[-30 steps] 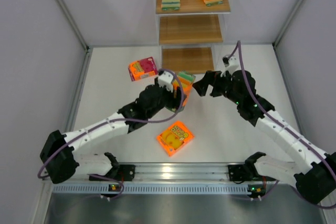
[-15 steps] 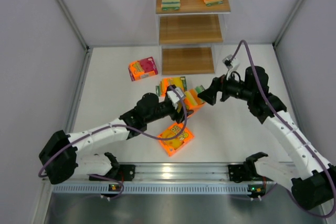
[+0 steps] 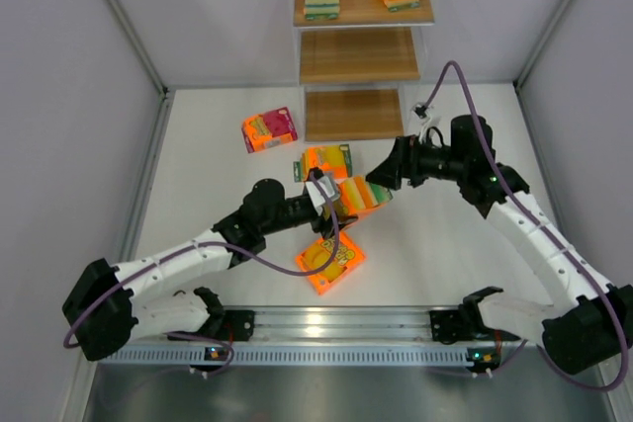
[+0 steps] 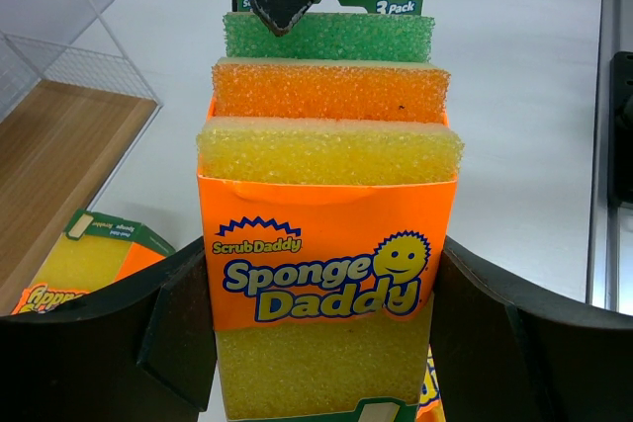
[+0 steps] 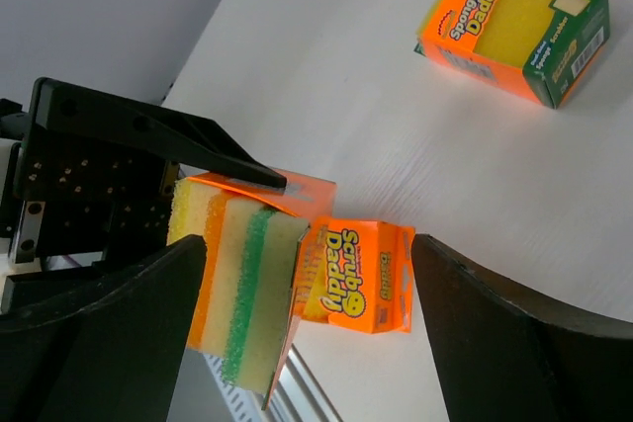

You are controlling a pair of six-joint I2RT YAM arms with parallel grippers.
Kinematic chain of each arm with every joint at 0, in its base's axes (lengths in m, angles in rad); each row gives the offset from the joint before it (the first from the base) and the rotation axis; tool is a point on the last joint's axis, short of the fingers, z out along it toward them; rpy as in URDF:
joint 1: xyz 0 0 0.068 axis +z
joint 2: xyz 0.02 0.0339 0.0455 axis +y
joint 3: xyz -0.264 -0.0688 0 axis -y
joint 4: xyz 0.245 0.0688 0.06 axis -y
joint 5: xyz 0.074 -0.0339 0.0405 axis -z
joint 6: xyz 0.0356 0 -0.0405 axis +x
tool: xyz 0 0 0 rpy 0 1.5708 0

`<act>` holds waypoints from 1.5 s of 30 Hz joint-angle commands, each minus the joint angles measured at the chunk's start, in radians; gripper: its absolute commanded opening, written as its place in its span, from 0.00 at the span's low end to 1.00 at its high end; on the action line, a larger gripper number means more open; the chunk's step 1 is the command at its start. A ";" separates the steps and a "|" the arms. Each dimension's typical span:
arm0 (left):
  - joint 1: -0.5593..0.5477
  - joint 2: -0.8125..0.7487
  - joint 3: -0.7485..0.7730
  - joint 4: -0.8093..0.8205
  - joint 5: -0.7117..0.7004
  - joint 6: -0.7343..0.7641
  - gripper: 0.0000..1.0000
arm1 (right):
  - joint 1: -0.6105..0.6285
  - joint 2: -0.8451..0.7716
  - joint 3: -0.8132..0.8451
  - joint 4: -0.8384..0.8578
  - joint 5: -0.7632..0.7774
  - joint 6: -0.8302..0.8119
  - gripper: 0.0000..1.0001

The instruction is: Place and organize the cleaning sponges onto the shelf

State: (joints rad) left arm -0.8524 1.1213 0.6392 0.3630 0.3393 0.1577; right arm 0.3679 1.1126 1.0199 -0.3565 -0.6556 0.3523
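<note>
top: overhead, facing down, far | wrists: close, facing each other | shared: sponge pack point(image 4: 326, 205)

White tabletop point(image 3: 198, 165), grey enclosure walls point(image 3: 59, 96), aluminium rail point(image 3: 336, 321) along near edge.

Bright, even overhead light in all 3 views; shadows on the white desk point(image 3: 435, 264) are soft & faint. Small glare spot on the metal rail point(image 3: 316, 323), lower centre of top view. Wrist views crisp: print on the sponge pack point(image 4: 326, 284) reads clean.
</note>
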 commanded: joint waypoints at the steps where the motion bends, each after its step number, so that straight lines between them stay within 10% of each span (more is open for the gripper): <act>1: 0.001 -0.018 0.004 0.076 0.027 0.026 0.63 | -0.006 -0.020 0.003 0.096 -0.036 0.128 0.85; 35: 0.001 0.045 0.043 0.074 0.021 0.039 0.65 | 0.114 0.041 0.074 -0.223 0.174 -0.041 0.47; 45: 0.001 0.011 0.039 0.074 0.027 0.037 0.66 | 0.112 0.052 0.057 -0.188 0.168 -0.042 0.09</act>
State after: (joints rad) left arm -0.8516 1.1820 0.6506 0.3355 0.3424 0.1833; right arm 0.4648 1.1538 1.0618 -0.5304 -0.4931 0.3286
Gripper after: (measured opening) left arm 0.750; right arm 0.150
